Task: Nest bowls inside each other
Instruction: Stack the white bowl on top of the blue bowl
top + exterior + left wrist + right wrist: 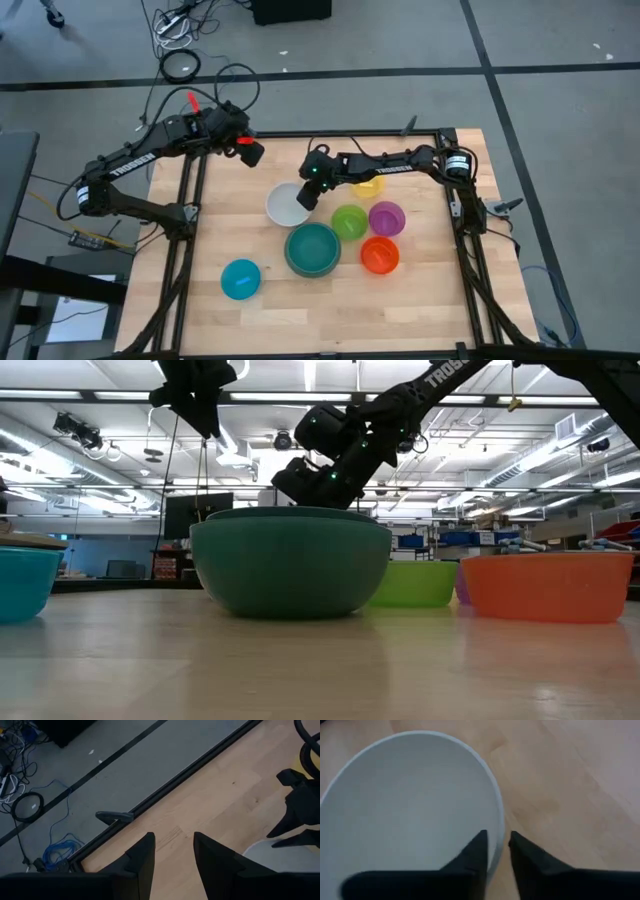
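The white bowl (287, 206) (410, 805) sits upright on the table, left of centre. My right gripper (309, 193) (497, 845) stands at its far-right rim, slightly open, with one finger inside the bowl and one outside. Near it stand a large teal bowl (313, 250) (290, 560), a lime bowl (349, 222), a purple bowl (386, 218), an orange bowl (380, 256) and a light blue bowl (241, 279). A yellow bowl (368, 186) lies partly under the right arm. My left gripper (250, 151) (174, 845) hangs open and empty above the table's far left. My right gripper straddles the white bowl's rim (498, 827), slanting down from the table's far right. A sliver of table shows between the outer finger (520, 850) and the rim. Whether the inner finger (476, 851) touches the wall I cannot tell. The bowl rests on the table.
The table's raised frame (330, 135) runs along the far edge, with a small dark clamp (115, 816) on it. Bare wood lies along the near edge (330, 320) and the far left (220, 190). In the low view the teal bowl hides the white one.
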`<action>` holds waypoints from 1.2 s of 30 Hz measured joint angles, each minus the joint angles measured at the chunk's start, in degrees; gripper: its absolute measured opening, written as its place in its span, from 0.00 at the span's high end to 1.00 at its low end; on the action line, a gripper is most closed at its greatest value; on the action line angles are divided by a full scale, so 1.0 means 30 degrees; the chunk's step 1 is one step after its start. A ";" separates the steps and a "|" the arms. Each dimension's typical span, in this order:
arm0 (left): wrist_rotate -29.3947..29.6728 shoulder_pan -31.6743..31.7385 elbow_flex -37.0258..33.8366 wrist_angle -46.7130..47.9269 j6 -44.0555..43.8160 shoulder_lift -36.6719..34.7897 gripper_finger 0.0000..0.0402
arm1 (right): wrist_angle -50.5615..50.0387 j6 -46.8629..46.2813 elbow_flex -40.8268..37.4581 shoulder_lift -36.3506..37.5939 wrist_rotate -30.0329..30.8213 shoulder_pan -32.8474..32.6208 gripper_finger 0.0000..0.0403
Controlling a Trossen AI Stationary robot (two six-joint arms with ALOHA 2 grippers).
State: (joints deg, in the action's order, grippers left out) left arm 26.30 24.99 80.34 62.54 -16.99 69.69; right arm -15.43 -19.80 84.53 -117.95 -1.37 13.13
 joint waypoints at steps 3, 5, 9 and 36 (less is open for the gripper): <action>0.0004 0.0007 0.0000 0.0000 0.0000 0.0000 0.64 | 0.0075 0.0339 0.0007 0.0000 0.0068 0.0020 0.97; 0.0005 0.0004 0.0000 0.0004 0.0003 0.0000 0.64 | 0.0218 0.0523 0.0007 0.0000 0.0313 0.0125 0.98; 0.0002 0.0000 0.0000 0.0029 0.0007 0.0000 0.64 | 0.0503 0.1146 -0.0014 0.0920 0.0393 0.0848 0.99; -0.0005 0.0003 0.0000 -0.0447 0.0007 0.0022 0.64 | -0.6062 -0.0863 -0.1195 0.6645 0.3550 -0.6856 0.81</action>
State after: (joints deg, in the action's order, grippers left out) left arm 26.29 25.00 80.34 61.20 -16.97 69.76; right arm -33.62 -22.39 80.95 -98.02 9.28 -7.44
